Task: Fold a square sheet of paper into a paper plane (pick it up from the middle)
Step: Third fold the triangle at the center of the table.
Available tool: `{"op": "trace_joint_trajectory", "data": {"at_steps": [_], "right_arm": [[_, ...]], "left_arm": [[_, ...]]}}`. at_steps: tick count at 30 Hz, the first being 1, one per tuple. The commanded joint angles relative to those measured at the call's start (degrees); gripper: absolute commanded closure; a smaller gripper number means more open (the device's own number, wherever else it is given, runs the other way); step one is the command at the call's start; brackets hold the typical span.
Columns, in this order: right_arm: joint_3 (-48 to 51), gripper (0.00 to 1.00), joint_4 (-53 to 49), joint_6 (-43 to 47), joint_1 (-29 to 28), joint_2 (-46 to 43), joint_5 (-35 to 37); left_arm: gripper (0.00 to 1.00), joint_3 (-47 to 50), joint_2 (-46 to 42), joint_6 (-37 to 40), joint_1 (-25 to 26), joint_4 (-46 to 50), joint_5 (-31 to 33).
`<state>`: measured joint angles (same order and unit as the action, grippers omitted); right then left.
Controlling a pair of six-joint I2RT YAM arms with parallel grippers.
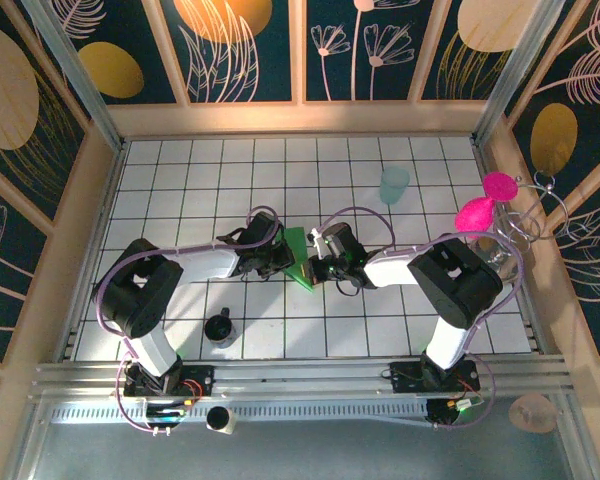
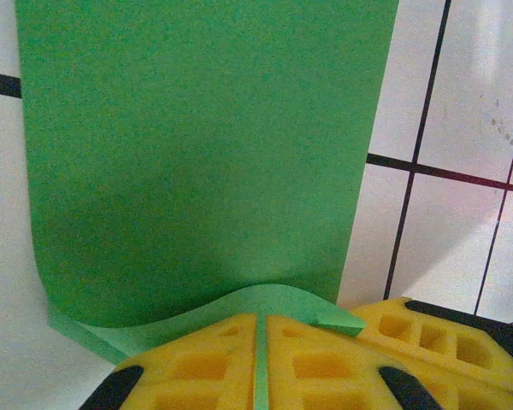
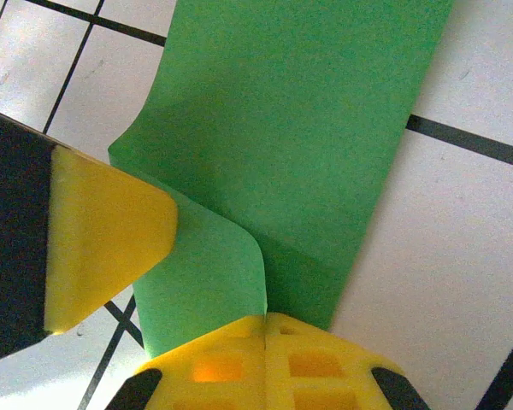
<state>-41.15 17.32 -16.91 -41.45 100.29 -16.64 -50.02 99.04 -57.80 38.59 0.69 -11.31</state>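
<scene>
Green thin paper sheet (image 1: 300, 256), loosely folded, no dart yet, was clamped tight in right gripper (image 3: 265, 318) at three o'clock, left gripper part open around it at nine.

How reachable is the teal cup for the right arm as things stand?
Probably yes: bare tiles lie between the right hand and the cup, though that hand is shut on the green paper.

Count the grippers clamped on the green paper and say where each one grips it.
1. The left gripper is part open around the green paper from the left, the right gripper is shut on it from the right, both near the middle of the table. Neither is hidden.
</scene>
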Motion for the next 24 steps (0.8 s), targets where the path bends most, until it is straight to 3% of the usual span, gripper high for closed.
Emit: {"op": "trace_joint_trajectory", "data": {"at_steps": [1, 24], "right_arm": [[-0.3, 1.00, -3.1, -0.3, 0.6, 1.8, 0.6], [-0.5, 1.00, -3.3, -0.7, 0.7, 2.5, 0.5]], "left_arm": [[0.87, 0.4, 0.3, -1.1, 0.2, 1.2, 0.5], [0.88, 2.1, 1.1, -1.4, 0.3, 1.8, 1.7]]}}
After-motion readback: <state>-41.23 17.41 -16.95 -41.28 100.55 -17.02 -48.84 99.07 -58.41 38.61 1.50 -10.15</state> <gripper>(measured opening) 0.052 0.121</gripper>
